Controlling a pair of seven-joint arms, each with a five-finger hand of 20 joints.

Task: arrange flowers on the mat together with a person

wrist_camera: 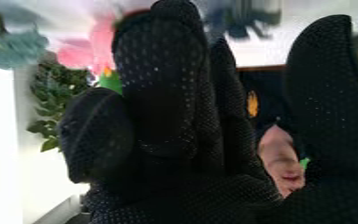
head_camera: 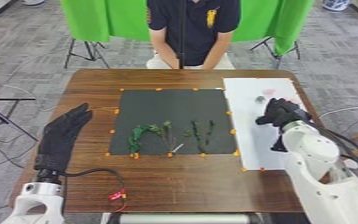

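Though the black-gloved right hand (head_camera: 285,112) is near, the small pink flower (head_camera: 269,92) lies forward-left. The hand's grip I cannot tell.

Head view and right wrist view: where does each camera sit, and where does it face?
Head view: on the robot's head, forward and down at the table; left robot hand and right robot hand show.
Right wrist view: right wrist, toward green leaves; the hand's glove shows.
Shared: right robot hand and, apparently, pink flowers.

Green cloth (head_camera: 286,20) behind brown table (head_camera: 193,190); black stand (head_camera: 11,99) left.
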